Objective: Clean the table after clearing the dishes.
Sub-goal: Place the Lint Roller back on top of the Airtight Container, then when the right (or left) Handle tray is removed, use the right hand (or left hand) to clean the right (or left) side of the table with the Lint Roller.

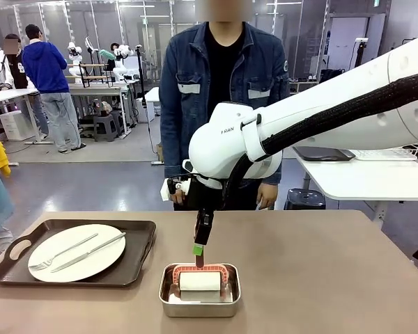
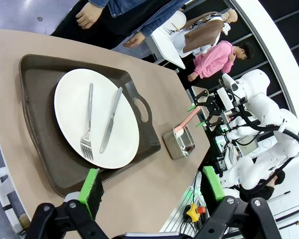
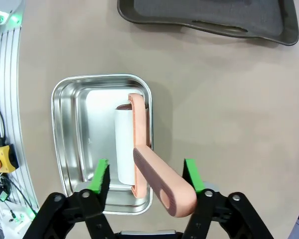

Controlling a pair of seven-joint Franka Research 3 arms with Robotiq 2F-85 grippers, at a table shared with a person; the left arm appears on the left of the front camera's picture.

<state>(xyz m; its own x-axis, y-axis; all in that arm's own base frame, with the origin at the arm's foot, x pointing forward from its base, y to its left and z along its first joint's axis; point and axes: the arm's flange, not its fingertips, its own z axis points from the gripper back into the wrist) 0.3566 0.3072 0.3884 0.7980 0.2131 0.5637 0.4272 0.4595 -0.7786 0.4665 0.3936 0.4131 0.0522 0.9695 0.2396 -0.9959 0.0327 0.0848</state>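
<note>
The large rectangular table point(image 1: 320, 278) has a plain matt beige-brown top, smooth and without sheen. The dark brown rectangular handled tray point(image 2: 35, 104) looks like moulded plastic, dull and finely grained. The round white dinner plate point(image 2: 70, 94) is smooth with a soft gloss. The silver fork point(image 2: 88, 122) and knife point(image 2: 111, 119) are polished metal. The small rectangular steel pan point(image 3: 94, 124) is bright and reflective. In it lie a white paper roll point(image 3: 123, 147) and its smooth, matt salmon-pink plastic handle point(image 3: 159, 181). The person's blue jacket point(image 1: 188, 76) is denim cloth.

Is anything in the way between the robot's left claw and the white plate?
No, nothing visible. The left gripper hangs open by the tray, and the plate lies uncovered ahead of it, carrying only a fork and knife.
</note>
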